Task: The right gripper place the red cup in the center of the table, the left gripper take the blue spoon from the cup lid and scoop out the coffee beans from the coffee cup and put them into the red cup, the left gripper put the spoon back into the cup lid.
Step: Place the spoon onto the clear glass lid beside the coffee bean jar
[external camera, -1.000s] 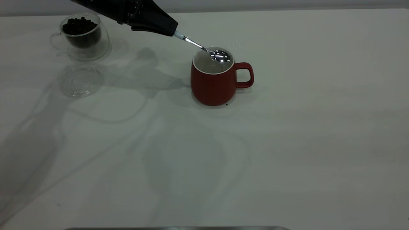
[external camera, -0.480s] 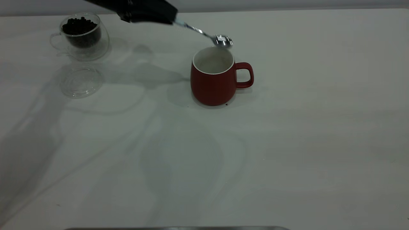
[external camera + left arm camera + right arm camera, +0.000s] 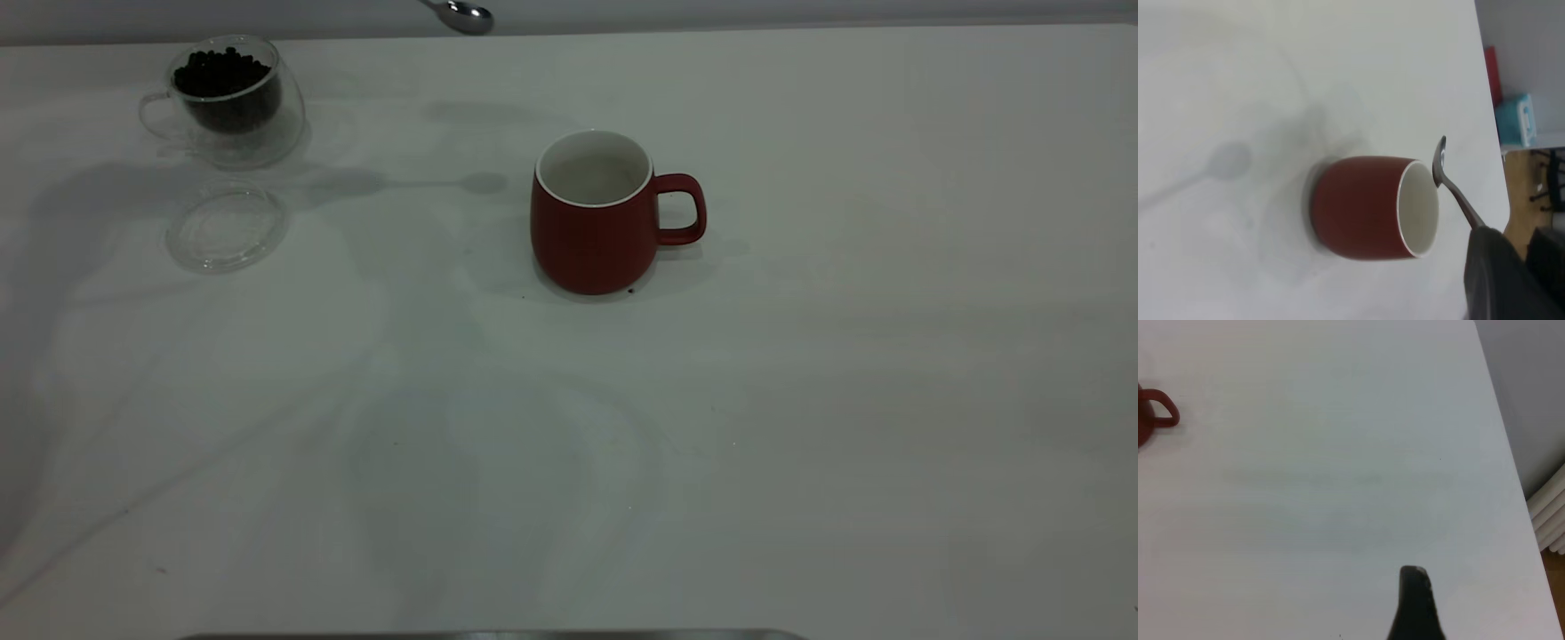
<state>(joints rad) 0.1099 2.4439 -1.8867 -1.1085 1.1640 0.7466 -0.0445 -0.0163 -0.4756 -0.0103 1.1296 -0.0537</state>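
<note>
The left gripper (image 3: pixel 1485 257) grasps the spoon (image 3: pixel 462 13) in its jaws, high at twelve o'clock; the lid (image 3: pixel 227 225) lies toward ten o'clock on the surface (image 3: pixel 800 400). Right jaws: empty; whether open or closed, cannot tell.

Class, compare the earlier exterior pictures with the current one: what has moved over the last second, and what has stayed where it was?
The blue spoon, gripped by the black left gripper, rose from the dark red cup and swung back toward the far table edge. The red cup, clear glass coffee cup of beans and clear round lid stayed put.
</note>
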